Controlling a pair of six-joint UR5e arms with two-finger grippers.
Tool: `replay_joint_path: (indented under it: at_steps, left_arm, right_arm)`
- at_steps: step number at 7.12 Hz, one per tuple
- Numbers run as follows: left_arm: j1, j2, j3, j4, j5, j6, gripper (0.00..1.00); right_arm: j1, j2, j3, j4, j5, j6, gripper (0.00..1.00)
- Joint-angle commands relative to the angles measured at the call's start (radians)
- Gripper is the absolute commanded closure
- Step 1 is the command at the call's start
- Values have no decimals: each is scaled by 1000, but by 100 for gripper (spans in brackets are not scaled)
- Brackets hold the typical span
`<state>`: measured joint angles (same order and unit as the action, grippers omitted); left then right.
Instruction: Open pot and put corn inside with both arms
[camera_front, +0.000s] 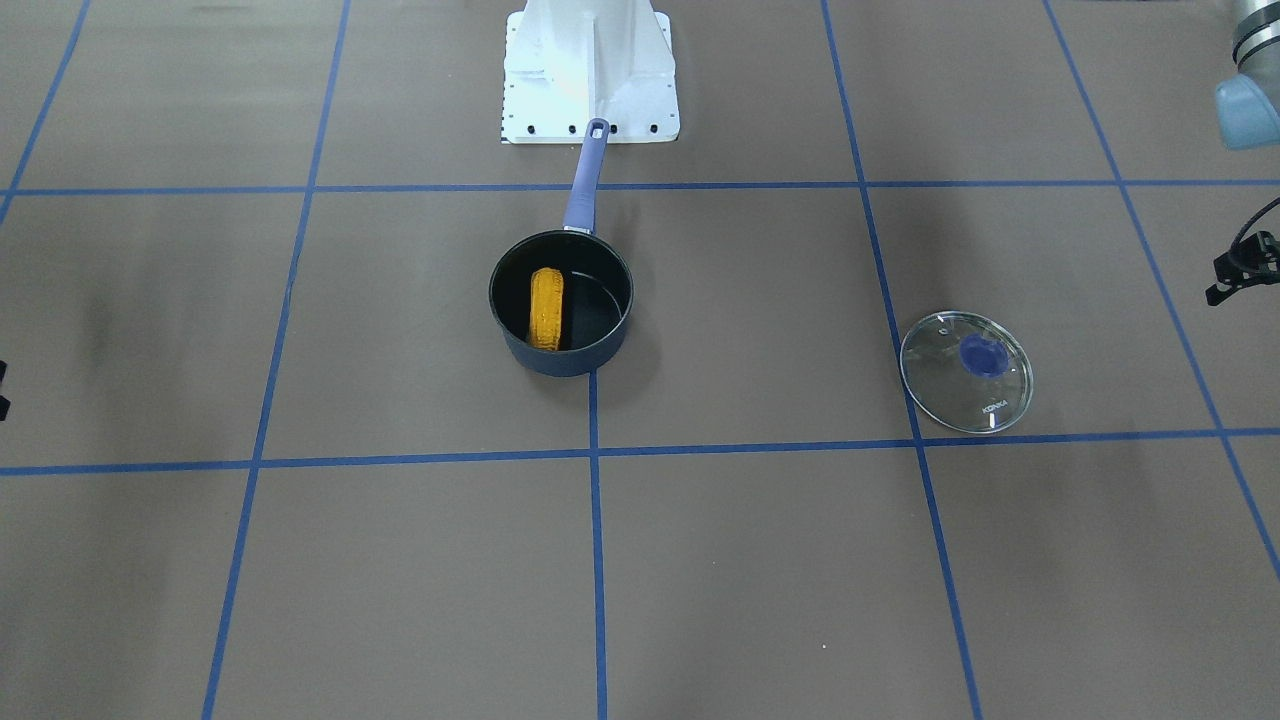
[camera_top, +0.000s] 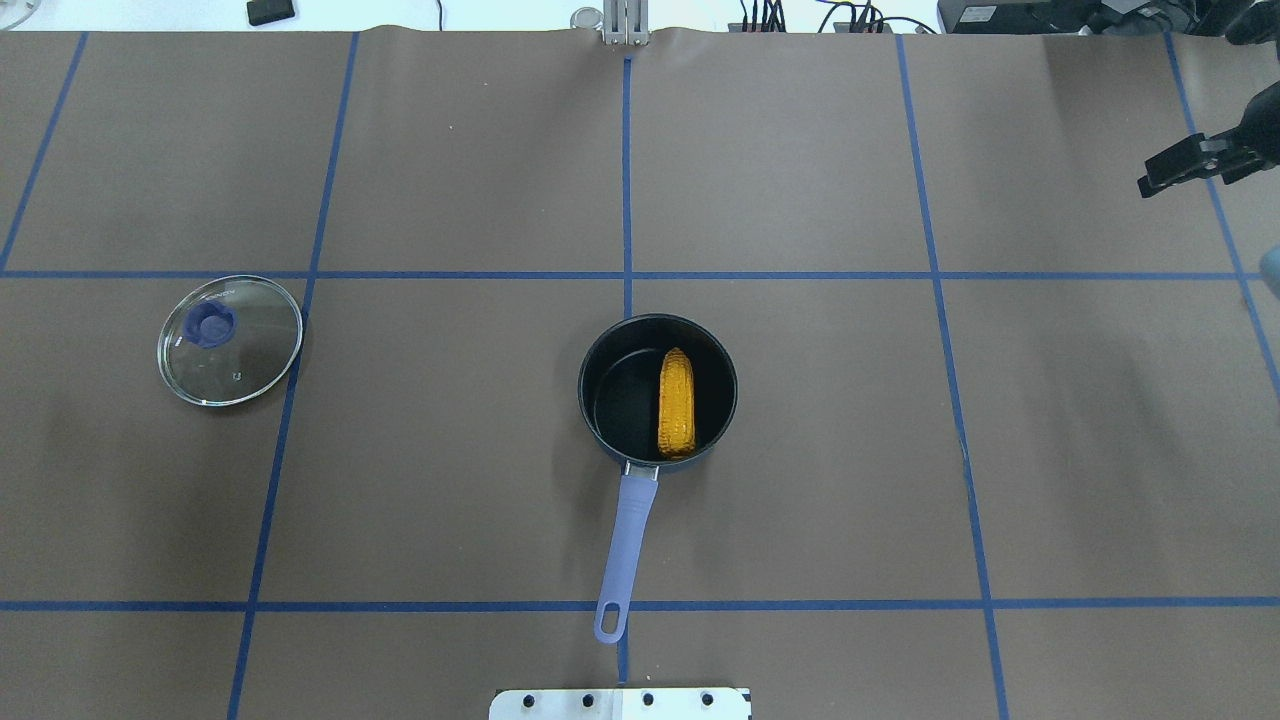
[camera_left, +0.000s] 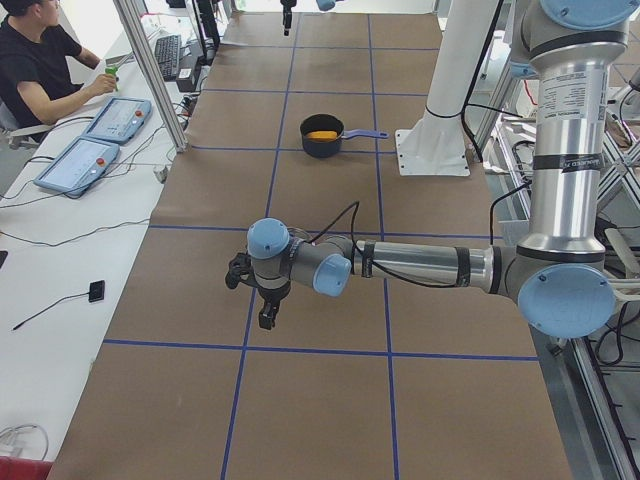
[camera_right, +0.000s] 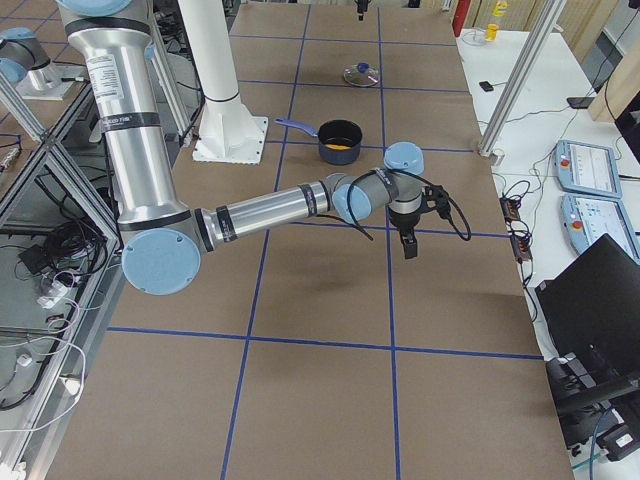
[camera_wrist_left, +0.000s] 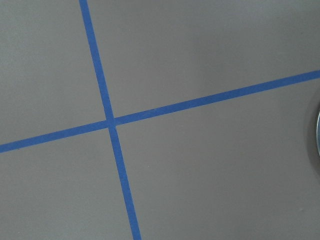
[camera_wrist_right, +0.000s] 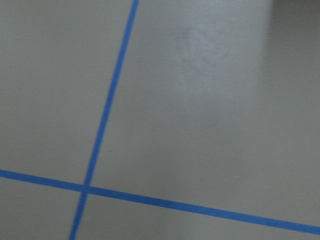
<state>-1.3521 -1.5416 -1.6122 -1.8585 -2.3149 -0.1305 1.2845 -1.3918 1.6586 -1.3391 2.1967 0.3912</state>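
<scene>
The dark navy pot (camera_top: 618, 400) stands open at the table's middle, its purple-blue handle (camera_top: 630, 530) pointing toward the robot's base. The yellow corn (camera_top: 677, 402) lies inside it, also seen in the front view (camera_front: 546, 308). The left gripper (camera_left: 265, 318) hangs empty over bare table, far off on the robot's left; only its edge shows in the front view (camera_front: 1240, 268). The right gripper (camera_right: 408, 243) hangs empty far off on the robot's right, partly showing in the overhead view (camera_top: 1190, 165). Both are open. Both wrist views show only table and blue tape, but for the glass lid's rim at the right edge of the left one.
The round glass lid (camera_top: 230, 340) with a blue knob lies flat on the robot's left, apart from the pot. The white robot base plate (camera_front: 590, 100) is behind the pot's handle. An operator (camera_left: 40, 60) and control pendants (camera_left: 80, 165) are beside the table.
</scene>
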Motion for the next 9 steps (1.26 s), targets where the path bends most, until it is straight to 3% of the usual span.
replay_joint_path:
  at_steps: [1,2,3,4,5,9]
  left_arm:
    - [-1,3,0,-1,6,0,0]
    - [-1,3,0,-2,6,0,0]
    - [-1,3,0,-2,5,0,0]
    - [-1,3,0,-2,5,0,0]
    - [-1,3,-2,-2,-1,0,0]
    - [-1,1,0,-2,-4,-1,0]
  right_arm:
    - [103,-10,-28,-26,20,-28,0]
    - [169,-13,-40,-73,23,-31,0]
    - [211,-16,-39,-207,23,-105,0]
    - [249,-16,-39,-315,20,-364,0]
    - [268,-42,-28,-395,21,-471,0]
    - [266,-119,0,-390,52,-471,0]
